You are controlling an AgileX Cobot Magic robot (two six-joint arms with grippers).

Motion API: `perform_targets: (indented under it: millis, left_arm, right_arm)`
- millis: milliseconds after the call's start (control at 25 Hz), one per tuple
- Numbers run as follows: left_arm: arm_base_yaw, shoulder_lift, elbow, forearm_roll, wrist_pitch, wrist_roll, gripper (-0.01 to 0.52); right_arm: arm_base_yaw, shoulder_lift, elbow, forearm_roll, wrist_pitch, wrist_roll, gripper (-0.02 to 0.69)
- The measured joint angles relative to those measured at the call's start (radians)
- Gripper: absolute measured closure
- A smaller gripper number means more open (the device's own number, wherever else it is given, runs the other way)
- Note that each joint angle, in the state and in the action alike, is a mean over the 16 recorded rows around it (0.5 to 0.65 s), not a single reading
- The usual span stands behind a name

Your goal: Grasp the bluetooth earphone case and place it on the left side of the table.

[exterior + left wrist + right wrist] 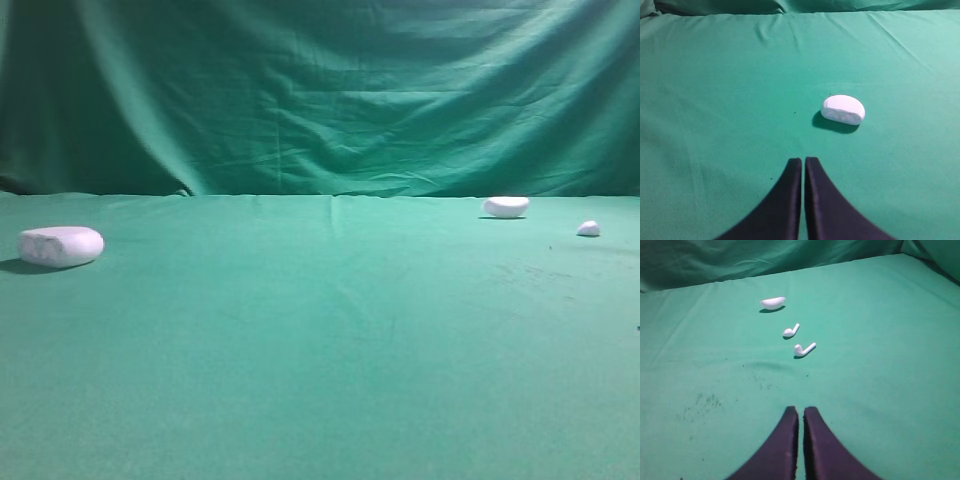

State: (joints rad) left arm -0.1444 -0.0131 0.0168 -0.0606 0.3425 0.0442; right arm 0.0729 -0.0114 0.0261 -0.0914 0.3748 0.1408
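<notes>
The bluetooth earphone case [60, 245] is a glossy white oblong pebble lying on the far left of the green table [330, 360]. In the left wrist view the case [843, 109] lies ahead and a little right of my left gripper [803, 160], well apart from it. The left gripper's dark fingers are closed together with nothing between them. My right gripper [801, 410] is also shut and empty, low over the cloth on the right side. Neither gripper shows in the exterior view.
A smaller white half-moon piece [506, 206] lies at the back right; it also shows in the right wrist view [773, 302]. Two white earbuds [791, 330] [804, 349] lie ahead of the right gripper. A tiny white lump [588, 229] sits far right. A green backdrop [320, 90] hangs behind.
</notes>
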Motion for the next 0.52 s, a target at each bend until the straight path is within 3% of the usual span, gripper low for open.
perform_targets:
  millis: [520]
  left_arm:
    - [0.0,0.0,0.0,0.0,0.0,0.0,0.514]
  right_arm:
    - [-0.001,0.0,0.0,0.001,-0.001,0.0,0.665]
